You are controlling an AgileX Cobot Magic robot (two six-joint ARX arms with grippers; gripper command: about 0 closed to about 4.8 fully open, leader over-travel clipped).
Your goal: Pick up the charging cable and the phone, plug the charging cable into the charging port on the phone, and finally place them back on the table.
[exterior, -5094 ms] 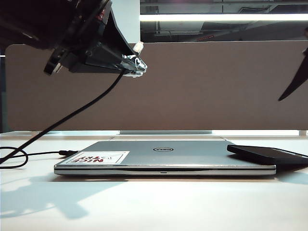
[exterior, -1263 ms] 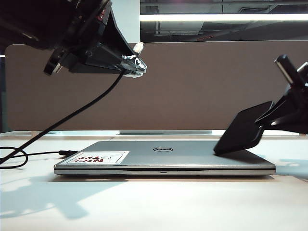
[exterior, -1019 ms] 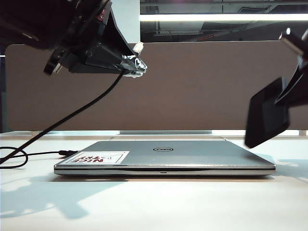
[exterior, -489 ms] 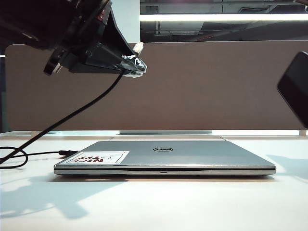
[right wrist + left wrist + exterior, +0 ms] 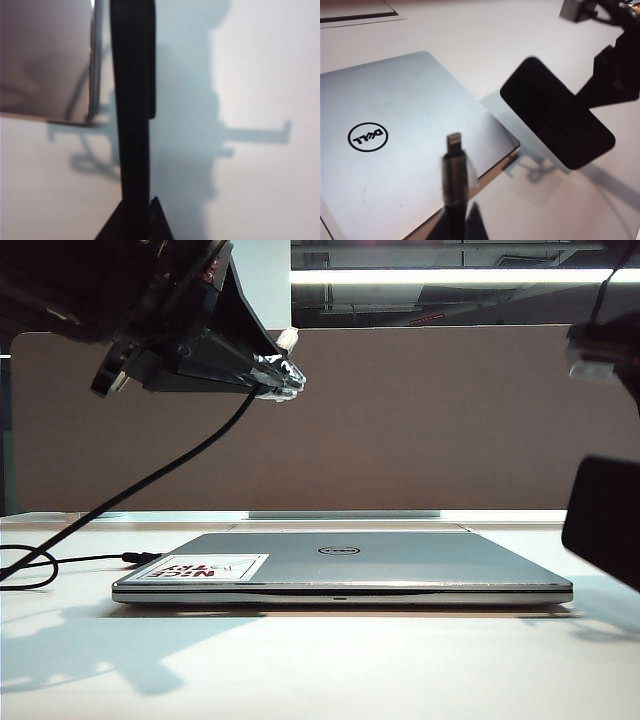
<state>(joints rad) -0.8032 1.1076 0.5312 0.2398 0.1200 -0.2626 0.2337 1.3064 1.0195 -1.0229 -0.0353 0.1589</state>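
- Lifted off the Dell laptop [image 5: 340, 570] where it lay five seconds ago, the phone [image 5: 605, 520] now hangs in the air at the right edge of the exterior view, past the laptop's right corner and clear of the table [image 5: 320, 670].
- Half a second ago the phone was higher at that same edge; now it sits lower and more upright.
- The right gripper [image 5: 147, 210] is clamped on the phone's thin edge, seen in the right wrist view as a black bar [image 5: 131, 100] over the white table [image 5: 250, 75] beside the laptop's silver corner [image 5: 47, 55].
- The left gripper [image 5: 285, 375] is unchanged, high at upper left, jaws closed on the charging cable [image 5: 170, 465], whose cord droops down to the table on the left.
- In the left wrist view the cable's silver plug [image 5: 454, 145] points out over the laptop lid [image 5: 395, 150], and the phone [image 5: 555, 120] hangs beyond the lid's corner.
- Readable marks: the round "DELL" logo [image 5: 366, 137] on the lid, and a white sticker [image 5: 208, 567] with red letters, seen upside down, apparently "NICE TRY".
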